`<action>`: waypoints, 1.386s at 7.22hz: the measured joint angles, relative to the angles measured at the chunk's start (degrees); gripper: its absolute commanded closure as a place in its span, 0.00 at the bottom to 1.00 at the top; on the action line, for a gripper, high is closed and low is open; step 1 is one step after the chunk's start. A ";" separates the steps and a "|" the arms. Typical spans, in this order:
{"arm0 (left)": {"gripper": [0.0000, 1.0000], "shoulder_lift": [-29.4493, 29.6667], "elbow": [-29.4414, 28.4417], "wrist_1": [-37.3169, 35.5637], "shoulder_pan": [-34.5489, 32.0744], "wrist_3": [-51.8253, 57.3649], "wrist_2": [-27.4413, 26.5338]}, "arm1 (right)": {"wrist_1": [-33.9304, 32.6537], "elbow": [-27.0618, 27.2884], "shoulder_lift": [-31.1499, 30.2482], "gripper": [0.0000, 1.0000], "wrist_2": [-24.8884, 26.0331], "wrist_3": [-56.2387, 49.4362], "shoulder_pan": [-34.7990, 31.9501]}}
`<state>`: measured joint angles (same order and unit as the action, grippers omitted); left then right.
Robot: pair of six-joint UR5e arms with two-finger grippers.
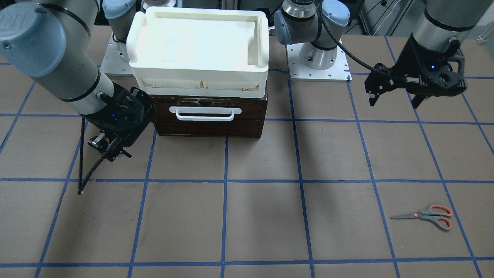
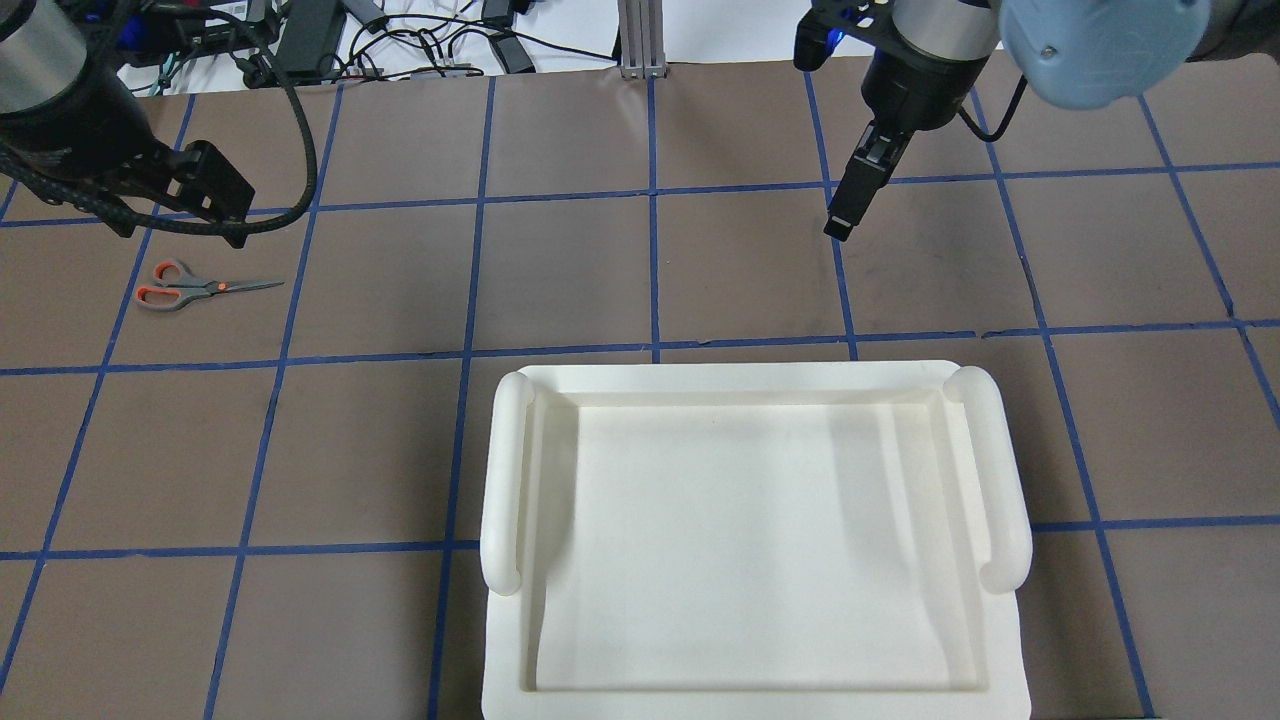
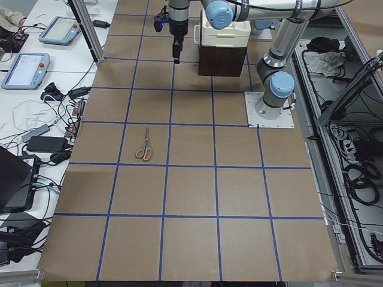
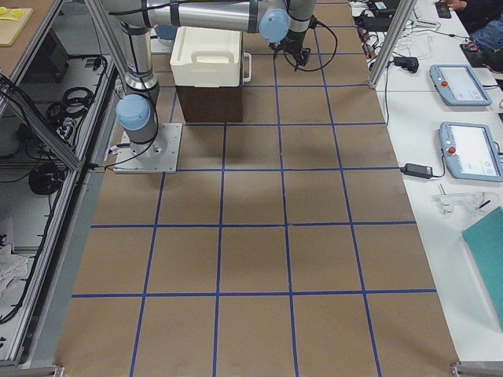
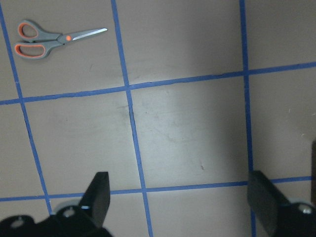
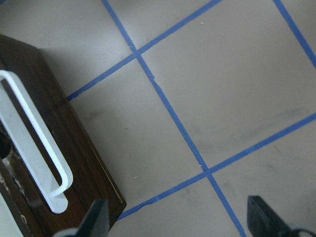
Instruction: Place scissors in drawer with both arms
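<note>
Here, from across the table (image 1: 262, 162), a matte brown board ruled into squares by blue tape, the scissors (image 1: 424, 216) lie flat and closed on the robot's left side, toward the edge far from the robot. They have grey handles with orange-lined loops, and the blades point toward the middle. The left gripper (image 1: 394, 101) hangs well above and behind them, its black fingers spread wide with nothing between. The dark wooden drawer (image 1: 210, 116) sits closed in its box near the robot's base, with a white bar handle (image 1: 208, 113) across its front. A smooth cream plastic tray (image 1: 198, 71) with rounded grips is stacked on top. The right gripper (image 1: 115, 150) hovers just beside the box's corner, apart from it, and bare board spreads in front of the drawer.

From overhead, the scissors (image 2: 190, 288) rest inside one square, touching no tape, with the left gripper just beyond them. The right gripper (image 2: 845, 215) hangs past the tray's far rim.

From the left end, the scissors (image 3: 145, 144) have open board all round and are well apart from the drawer.

From the right end, box and tray stand beside the near arm's base.

The left wrist camera shows two blunt fingers (image 5: 98, 195) far apart and empty, and the scissors in the upper left corner.

The right wrist camera shows fingers (image 6: 261, 217) likewise spread and empty, with the grained drawer front and handle at the left edge.
</note>
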<state>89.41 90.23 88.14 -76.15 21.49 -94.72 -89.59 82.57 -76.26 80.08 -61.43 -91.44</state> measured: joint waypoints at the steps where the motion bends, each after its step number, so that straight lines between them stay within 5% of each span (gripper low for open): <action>1: 0.00 1.98 -0.05 -0.83 2.96 5.47 -0.02 | 1.64 -0.40 1.62 0.07 -1.19 -3.45 -1.28; 7: 0.00 13.06 -0.07 -12.40 10.62 38.01 -0.12 | 4.51 0.70 6.28 0.10 -1.53 -8.98 -11.19; 10: 0.00 17.57 -0.85 -16.25 13.32 52.72 0.54 | 3.45 0.36 8.36 0.14 2.67 -11.84 -14.06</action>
<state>106.98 89.38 71.89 -62.83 74.21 -94.18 -86.14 82.93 -67.91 82.75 -73.27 -105.49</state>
